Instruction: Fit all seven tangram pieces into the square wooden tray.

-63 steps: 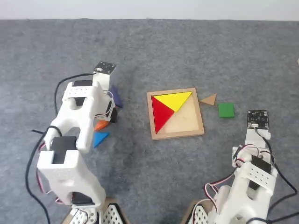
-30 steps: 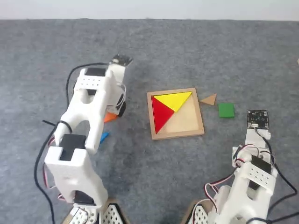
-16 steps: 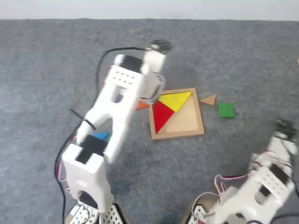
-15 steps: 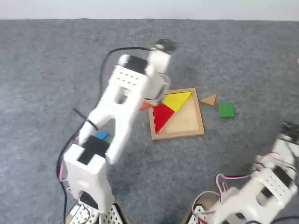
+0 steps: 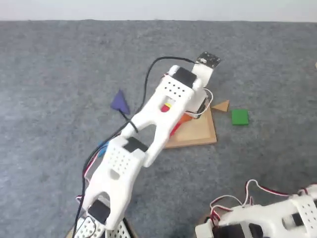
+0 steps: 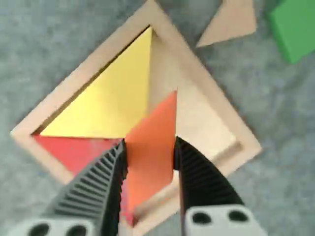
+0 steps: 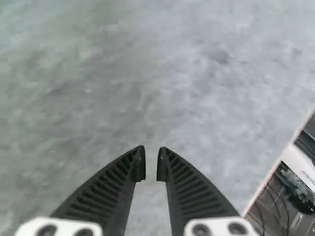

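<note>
the left jaws are clamped on the orange piece [image 6: 150,147], one on each of its long edges. the piece hangs over the square wooden tray [image 6: 197,115], above the place where the yellow triangle [image 6: 108,103] and the red triangle [image 6: 74,152] meet the bare wood. i cannot tell whether it touches the tray floor. both triangles lie flat inside the tray, meeting along one edge and filling about half of it. just outside the tray's rim lies a tan triangle [image 6: 231,22], and beside that a green square [image 6: 295,27]. in the high view the left arm [image 5: 163,109] stretches across the grey tabletop [image 5: 59,59] to the tray. a purple triangle [image 5: 119,101] sits well apart on the arm's far side, and a blue piece [image 5: 102,148] peeks out next to the arm. the right jaws are narrow, a thin slit between the tips, holding nothing, over bare grey tabletop. the right arm [image 5: 277,218] is low at the near edge.
</note>
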